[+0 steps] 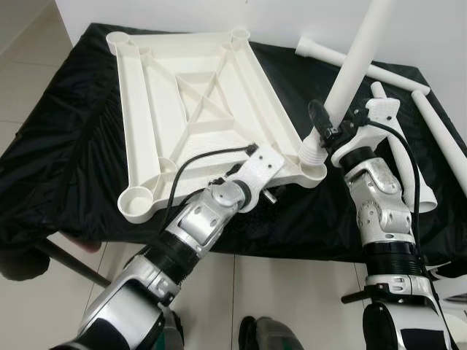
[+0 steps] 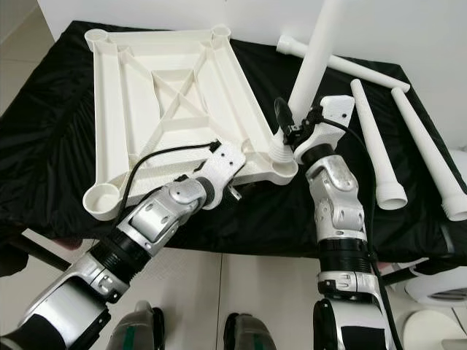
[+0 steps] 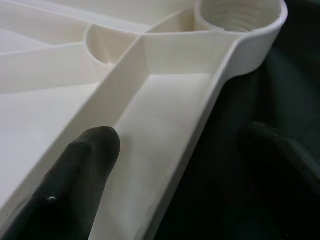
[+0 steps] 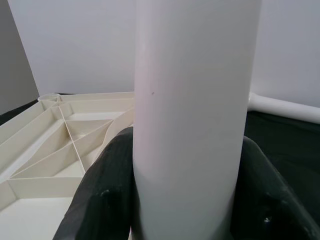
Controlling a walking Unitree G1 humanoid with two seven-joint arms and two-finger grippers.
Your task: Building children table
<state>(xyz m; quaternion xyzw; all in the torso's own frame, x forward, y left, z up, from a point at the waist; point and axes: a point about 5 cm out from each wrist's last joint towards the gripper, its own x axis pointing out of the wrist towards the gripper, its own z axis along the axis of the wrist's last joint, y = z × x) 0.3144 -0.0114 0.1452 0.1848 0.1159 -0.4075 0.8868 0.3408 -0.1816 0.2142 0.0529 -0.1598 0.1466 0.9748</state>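
**One leg going into its corner socket**

Low centre, the left end effector (image 1: 273, 179) straddles the tabletop (image 1: 191, 109) rim, fingers spread. Right of centre, the right end effector (image 1: 326, 125) clamps the leg (image 1: 355, 62) upright. Best keep it vertical while twisting. Upper right, spare legs (image 1: 363, 67) lie on the surface (image 1: 58, 168).

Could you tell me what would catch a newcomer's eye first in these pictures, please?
First, the tall white table leg standing in the near right corner socket of the upside-down white tabletop, with the right claw shut around it. The left claw straddles the tabletop's near rim, one finger inside and one outside. Three more legs lie on the black cloth to the right.
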